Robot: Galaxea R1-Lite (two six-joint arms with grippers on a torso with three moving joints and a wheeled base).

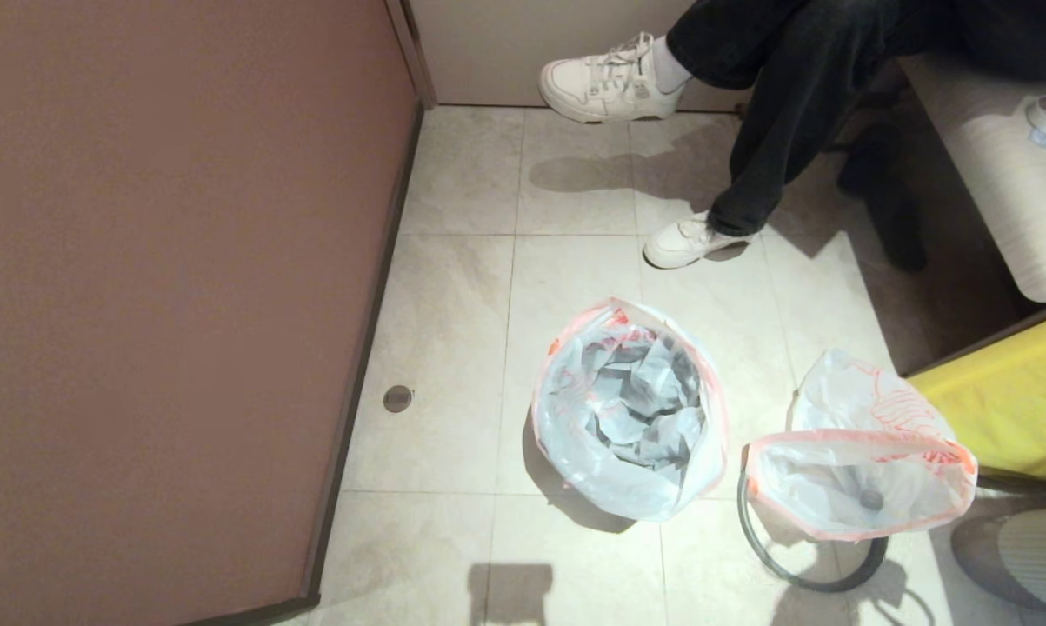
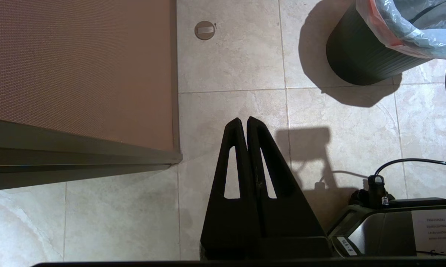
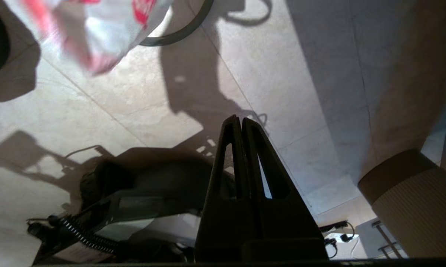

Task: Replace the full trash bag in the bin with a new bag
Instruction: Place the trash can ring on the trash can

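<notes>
Crinkled film bag (image 1: 629, 409) lining round ribbed bin (image 2: 360, 55), grey hoop (image 1: 801, 569) beside — both pincers (image 2: 244, 119) (image 3: 237, 118) pressed together.

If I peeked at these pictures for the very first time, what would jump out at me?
Two crinkly white bags with pink-red edges on the pale tiled floor: one lines the dark round bin in the middle, the other lies to its right over a thin grey hoop. Behind them, someone's white sneakers and dark trousers. Both robot hands, left and right, hang shut above bare floor, holding nothing.
</notes>
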